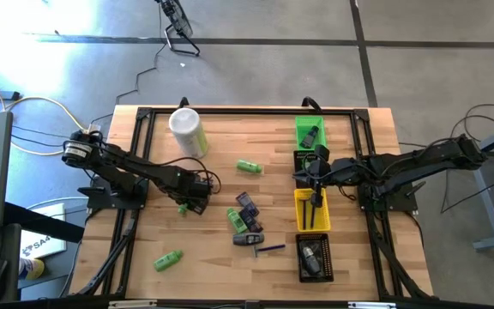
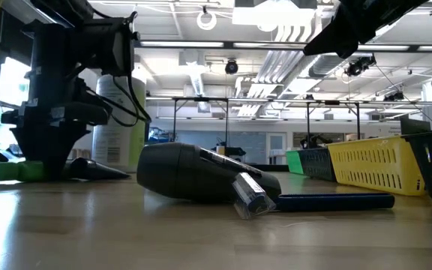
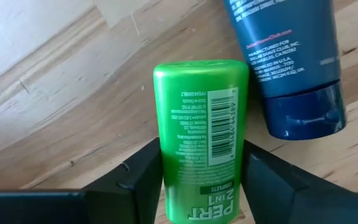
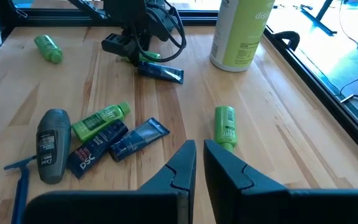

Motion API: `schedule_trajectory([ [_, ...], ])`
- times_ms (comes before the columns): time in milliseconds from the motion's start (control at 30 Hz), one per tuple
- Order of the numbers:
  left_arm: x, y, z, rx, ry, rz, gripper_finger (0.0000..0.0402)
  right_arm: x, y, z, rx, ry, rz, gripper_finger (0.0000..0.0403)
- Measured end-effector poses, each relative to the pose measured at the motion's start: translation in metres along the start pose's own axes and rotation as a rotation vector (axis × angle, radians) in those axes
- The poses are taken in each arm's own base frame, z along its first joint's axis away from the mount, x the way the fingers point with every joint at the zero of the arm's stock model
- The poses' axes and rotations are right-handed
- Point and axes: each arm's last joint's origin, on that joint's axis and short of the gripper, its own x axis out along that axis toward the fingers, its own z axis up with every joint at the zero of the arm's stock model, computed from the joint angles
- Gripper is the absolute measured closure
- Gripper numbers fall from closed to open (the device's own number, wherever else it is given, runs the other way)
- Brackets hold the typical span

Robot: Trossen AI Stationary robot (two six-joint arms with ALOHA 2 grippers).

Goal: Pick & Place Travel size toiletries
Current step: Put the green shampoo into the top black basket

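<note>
A grasp is being made on the left side of the table (image 1: 230,266), judging from how things lie. The left gripper (image 1: 197,202) is lowered to the wood, and in the left wrist view its two dark fingers (image 3: 143,180) are seen on either side of a green mini bottle (image 3: 202,134), close against its sides. The jaws are partly closed around the bottle; whether they already press it firmly cannot be told. The bottle lies flat on the table, and just beside it lies a dark blue tube (image 3: 294,62), near enough to be brushed.

The right gripper (image 4: 199,163) is held over the row of bins at the right of the table, above the black bin between the green and yellow ones, with its fingers all but touching and nothing seen between them. A green bin (image 1: 309,131) is set at the far end of the row and a black bin (image 1: 314,257) at the near end.

The other toiletries are spread over the table: a cluster of a grey bottle (image 4: 53,144), a green tube (image 4: 101,120) and dark tubes (image 4: 114,142) at the middle, a green bottle (image 1: 249,166) farther back, and another green bottle (image 1: 169,259) near the left front. A large pale-green canister (image 1: 187,130) stands at the far left.

The next move calls for the grip to be completed squarely on the bottle, then a straight lift so that the neighbouring blue tube is not dragged along
</note>
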Motion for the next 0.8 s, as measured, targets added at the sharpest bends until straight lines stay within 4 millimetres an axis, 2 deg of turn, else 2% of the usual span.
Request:
schedule_trajectory([
  [533, -0.003, 0.003, -0.001, 0.061, 0.0, 0.002, 0.0226, 0.0, 0.0, 0.0, 0.0, 0.0, 0.0, 0.0379],
  [667, -0.015, 0.006, -0.002, 0.099, -0.023, -0.039, 0.0226, 0.0, 0.0, 0.0, 0.0, 0.0, 0.0, 0.0379],
  [800, -0.034, 0.007, -0.002, 0.139, -0.058, -0.105, 0.0226, 0.0, 0.0, 0.0, 0.0, -0.001, 0.0, 0.0379],
])
